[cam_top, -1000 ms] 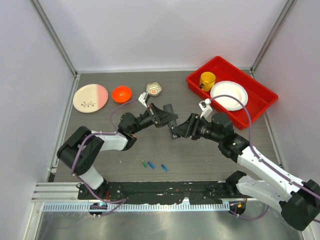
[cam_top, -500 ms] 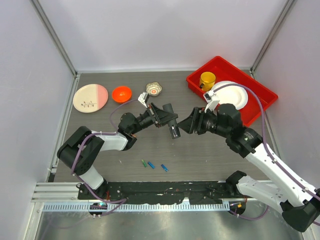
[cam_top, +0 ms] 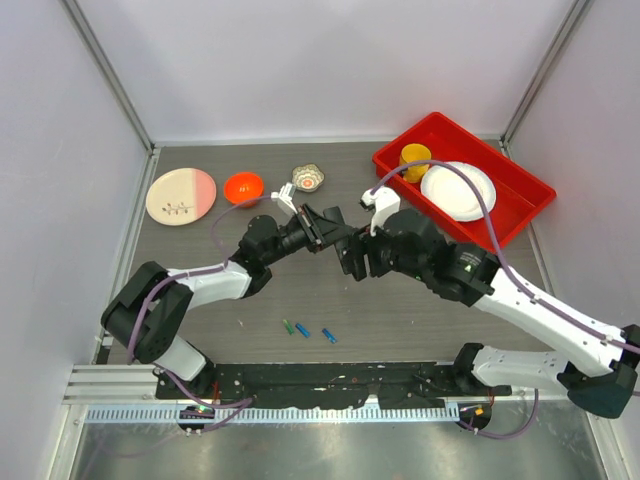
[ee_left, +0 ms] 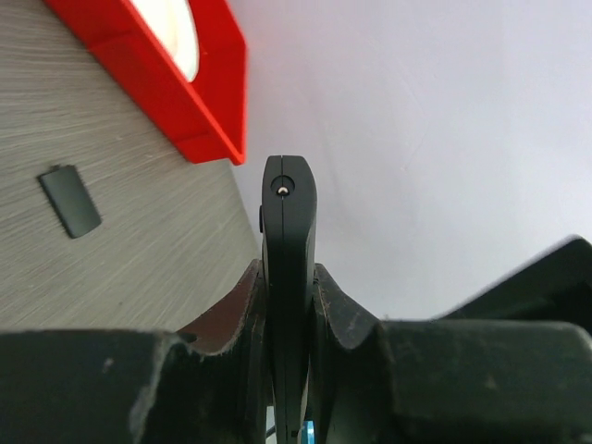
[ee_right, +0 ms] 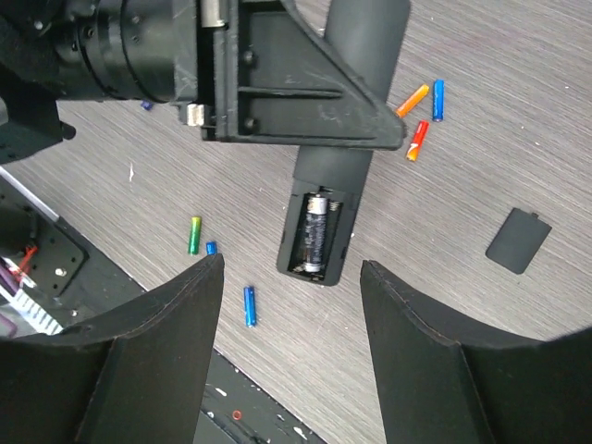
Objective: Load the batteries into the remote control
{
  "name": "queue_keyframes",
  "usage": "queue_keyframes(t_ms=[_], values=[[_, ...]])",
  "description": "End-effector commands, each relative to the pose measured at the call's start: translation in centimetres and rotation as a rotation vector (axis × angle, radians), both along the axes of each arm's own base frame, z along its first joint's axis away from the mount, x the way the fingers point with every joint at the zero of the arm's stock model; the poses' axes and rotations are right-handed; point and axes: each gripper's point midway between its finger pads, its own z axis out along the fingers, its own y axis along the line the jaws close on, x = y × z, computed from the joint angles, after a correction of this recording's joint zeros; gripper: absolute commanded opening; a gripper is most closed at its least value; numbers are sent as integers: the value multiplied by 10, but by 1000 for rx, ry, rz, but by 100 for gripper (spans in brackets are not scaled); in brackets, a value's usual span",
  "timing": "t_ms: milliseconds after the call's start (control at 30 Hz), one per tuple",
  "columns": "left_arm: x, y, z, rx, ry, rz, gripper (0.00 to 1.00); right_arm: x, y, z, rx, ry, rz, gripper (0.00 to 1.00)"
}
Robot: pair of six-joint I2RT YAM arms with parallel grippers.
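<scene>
Left pincer [ee_left: 289,282] around slim, black, lidless remote control [ee_right: 335,171].

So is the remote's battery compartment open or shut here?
Open. The right wrist view shows the recess of the remote control uncovered, a dark cell seated in it; a flat black piece lies apart on the table.

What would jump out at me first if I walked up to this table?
Mid-table, the left gripper clamps a slim black remote control, its battery recess open with one cell inside, while the right gripper hovers open at its end. Then the bright red tray at back right.
</scene>
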Motion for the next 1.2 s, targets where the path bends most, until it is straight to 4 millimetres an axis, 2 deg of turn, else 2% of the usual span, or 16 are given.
queue_keyframes(t_ms=[0,467,1033,1167], values=[[10,2,3,42,4,50,0,7,3,1,-95,-74,-37,66],[9,3,9,7,19,56,0,7,40,-34,-111,-50,-46,66],[5,3,21,-23,-6,39,0,16,43,-56,-187,-50,-66,63],[5,3,21,-23,-6,40,0,16,44,-60,-189,-43,-60,59]])
